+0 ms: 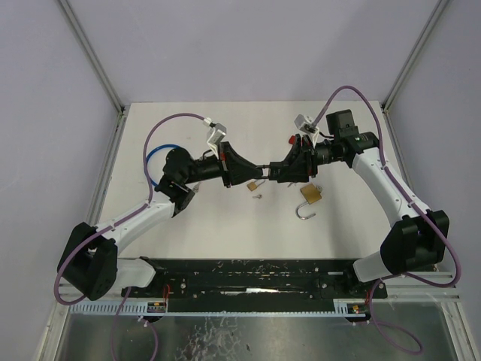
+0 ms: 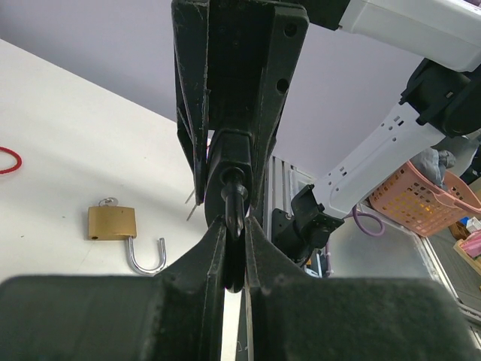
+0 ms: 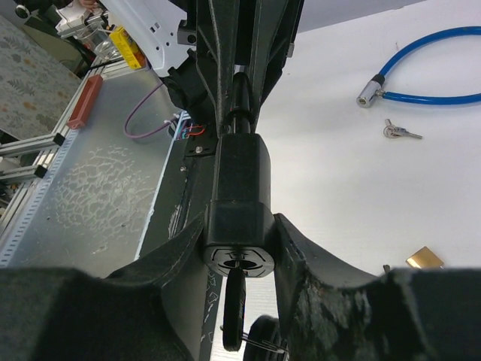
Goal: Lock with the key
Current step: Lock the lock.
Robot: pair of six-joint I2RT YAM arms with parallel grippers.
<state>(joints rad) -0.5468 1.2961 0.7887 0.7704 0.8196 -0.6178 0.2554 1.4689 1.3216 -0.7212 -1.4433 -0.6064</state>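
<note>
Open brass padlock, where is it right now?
Top view: the padlock lies on the table, right of centre, just on the near side of the right gripper.

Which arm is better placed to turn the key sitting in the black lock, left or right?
Probably the left. The right gripper straddles the black lock, and the key sits behind its fingertips, outside their pinch. The left gripper, shut on the lock's far end, could let go and come round to it.

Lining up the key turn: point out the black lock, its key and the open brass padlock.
black lock (image 3: 239, 188), right wrist view, middle of its body.
key (image 3: 234, 312), right wrist view, its black head.
open brass padlock (image 2: 113, 223), left wrist view, brass body.
</note>
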